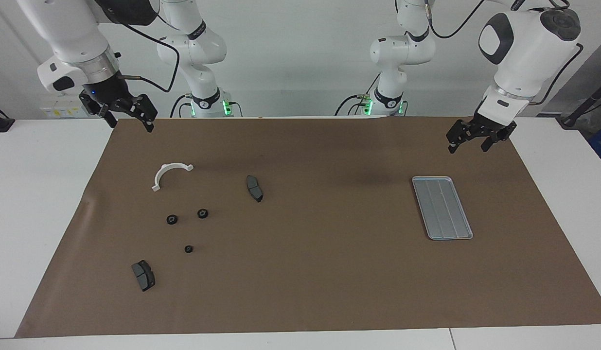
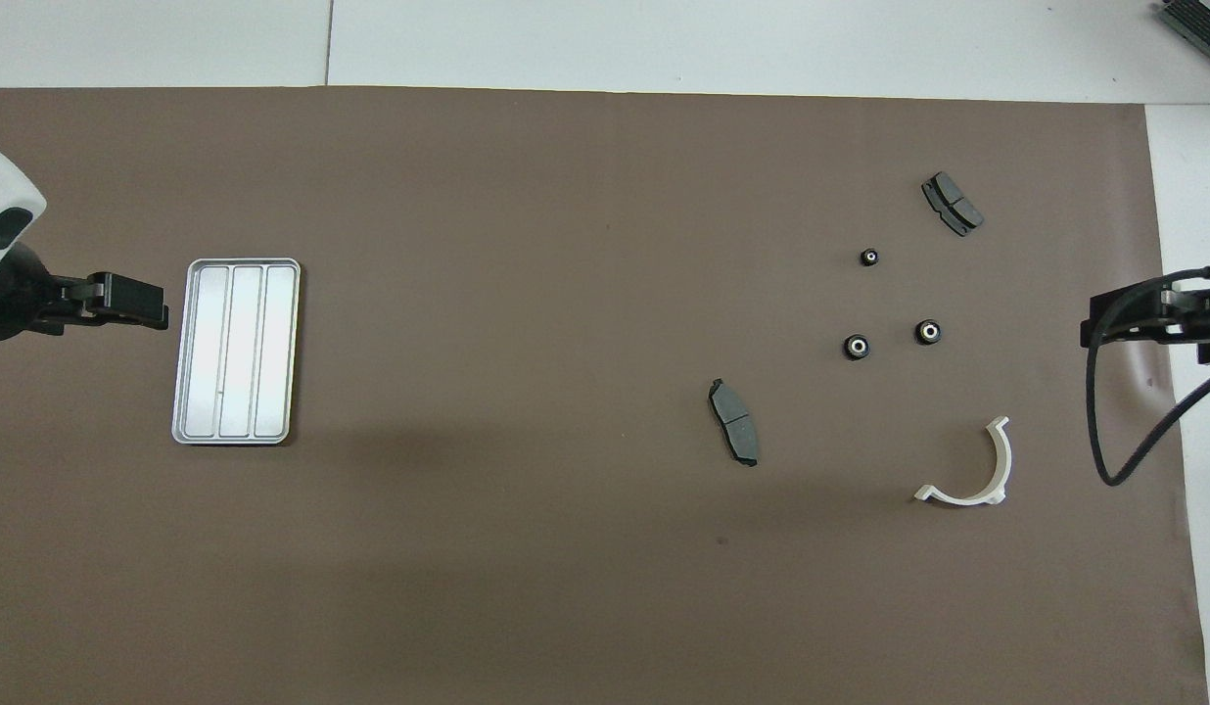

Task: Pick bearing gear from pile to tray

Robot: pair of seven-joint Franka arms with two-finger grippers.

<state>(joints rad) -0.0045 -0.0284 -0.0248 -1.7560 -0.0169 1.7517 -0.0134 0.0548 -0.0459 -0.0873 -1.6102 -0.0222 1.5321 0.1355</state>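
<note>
Tray point(image 1: 442, 207) lies flat on brown mat point(image 1: 310, 272) toward left arm's end of table, nothing in it. Pile point(image 1: 184, 218) scattered toward right arm's end: three small black gears point(image 1: 172, 219), two dark grey pads point(image 1: 254, 188), one white curved bracket point(image 1: 168, 174) nearest robots. Gears lie apart from each other, between bracket and farther pad. Left gripper point(image 1: 471, 142) hangs raised over mat edge near tray, fingers apart, holding nothing. Right gripper point(image 1: 130, 116) hangs raised over mat edge near bracket, fingers apart, holding nothing.

Overhead view: left pincer point(image 2: 125, 302), right pincer point(image 2: 1143, 318) arms cut off at edges.
</note>
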